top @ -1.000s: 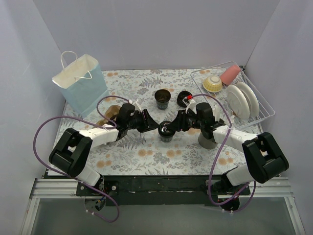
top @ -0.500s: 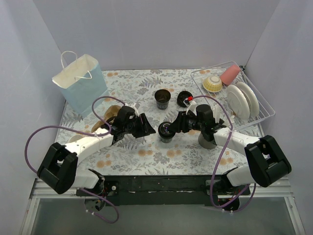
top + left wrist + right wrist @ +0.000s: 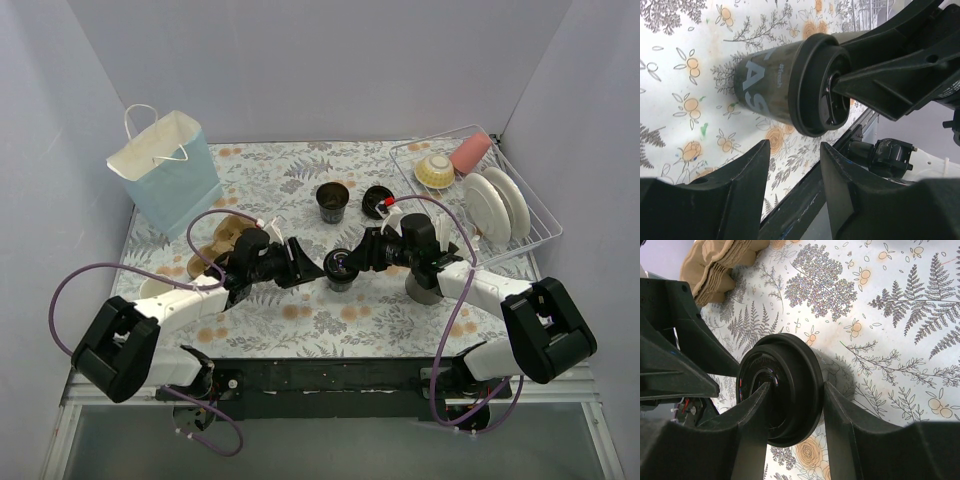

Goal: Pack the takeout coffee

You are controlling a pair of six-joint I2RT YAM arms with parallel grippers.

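Observation:
A lidded black takeout coffee cup [image 3: 340, 270] with white lettering stands on the floral mat mid-table. My right gripper [image 3: 352, 262] is shut on its rim: in the right wrist view one finger lies in the lid's [image 3: 790, 365] hollow and the other presses the cup wall under the rim. My left gripper [image 3: 312, 268] hovers just left of the cup, open and empty; in its wrist view the cup [image 3: 770, 80] sits beyond the fingers [image 3: 752, 165]. A second black cup [image 3: 332, 200] stands uncovered further back, its lid [image 3: 376, 199] beside it.
A blue paper bag [image 3: 168, 172] stands at the back left. Brown cardboard pieces [image 3: 225, 235] lie behind the left arm. A grey cylindrical holder [image 3: 424, 288] sits under the right arm. A wire dish rack [image 3: 530, 235] with plates, a bowl and a pink cup fills the back right.
My left gripper's jaws have widened and it has drawn slightly back from the lidded cup, while its arm has swung lower and leftward. The right gripper keeps its hold.

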